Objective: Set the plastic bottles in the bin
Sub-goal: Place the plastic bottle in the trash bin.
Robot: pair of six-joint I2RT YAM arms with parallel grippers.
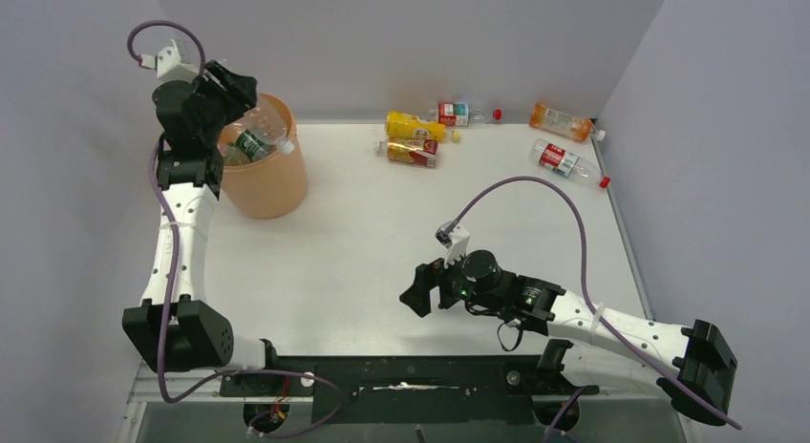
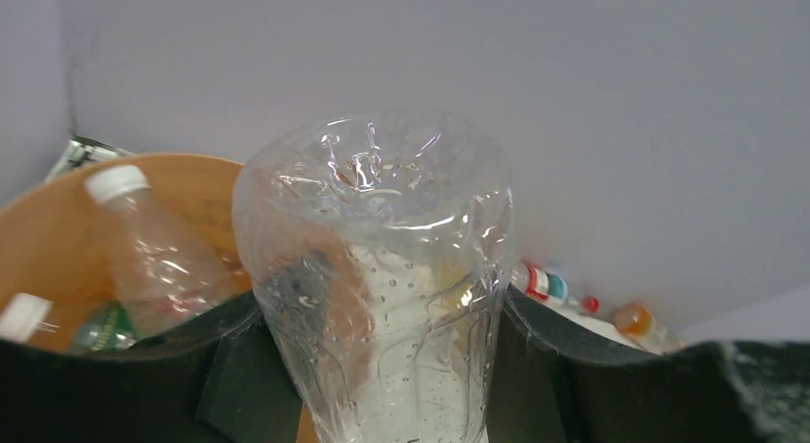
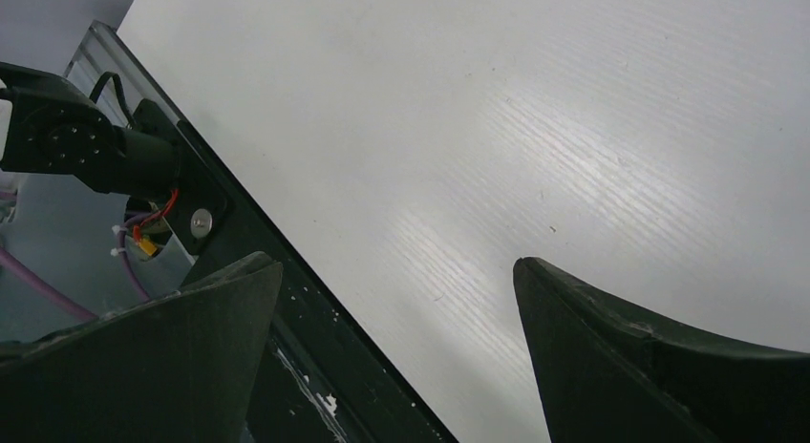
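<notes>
Plastic bottles, in three groups. (a) One clear bottle (image 2: 377,233), with droplets on its inner wall, is clenched between the fingers of my left gripper (image 2: 382,395). Its base points towards the wrist camera, and it hangs over the mouth of the bin (image 1: 272,190), which stands at the far left of the table (image 1: 382,233). (b) Inside the bin I see at least two more: a white-capped bottle (image 2: 143,242) leaning on the inner wall and a green-labelled bottle (image 2: 100,330) lower down. (c) Five lie along the far edge, well apart from the bin: a yellow bottle (image 1: 414,127) just beside a red-and-yellow bottle (image 1: 413,153), a red-capped bottle (image 1: 465,113) just behind them, an orange-filled bottle (image 1: 562,121) near the right wall, and a red-labelled bottle (image 1: 568,159) beside it. My right gripper (image 1: 420,290) is released, jaws spread wide with nothing between them, low over bare table near the front edge.
</notes>
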